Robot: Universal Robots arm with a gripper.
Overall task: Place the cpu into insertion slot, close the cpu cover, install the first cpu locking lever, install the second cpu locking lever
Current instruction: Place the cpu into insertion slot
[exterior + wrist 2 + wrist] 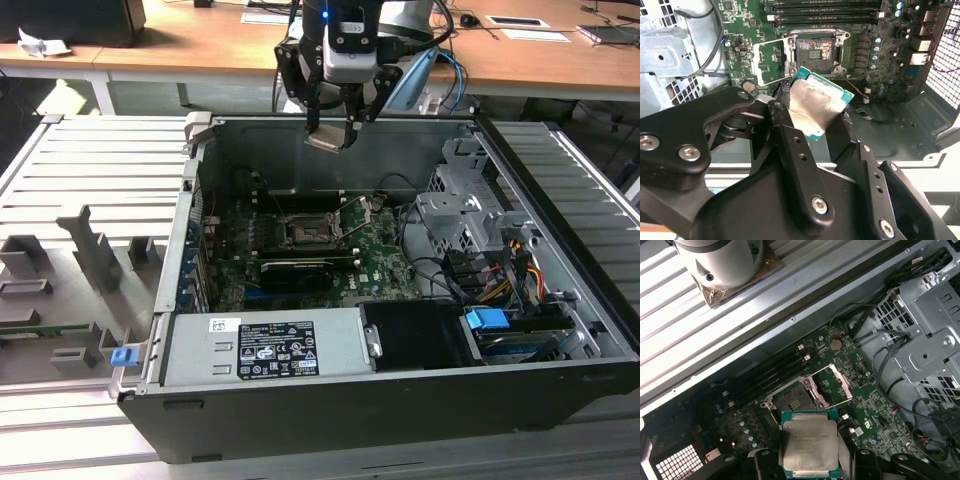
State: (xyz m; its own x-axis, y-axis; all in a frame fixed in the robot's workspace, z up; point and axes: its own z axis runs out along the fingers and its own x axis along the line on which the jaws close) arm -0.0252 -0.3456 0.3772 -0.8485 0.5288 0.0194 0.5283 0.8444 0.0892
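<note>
My hand [331, 128] is closed on the small flat square cpu with its pale silver-grey metal face [326, 139], gripping it by its edges and a little tilted, high over the open grey computer case [400, 420]. The square black insertion slot with its metal rim [308, 229] lies well below my hand, slightly toward the exterior view's left. The thin silvery cpu cover [352, 214] stands swung open beside it. The second wrist view shows the slot's bare contacts [813, 49]; the exterior view shows the height gap.
</note>
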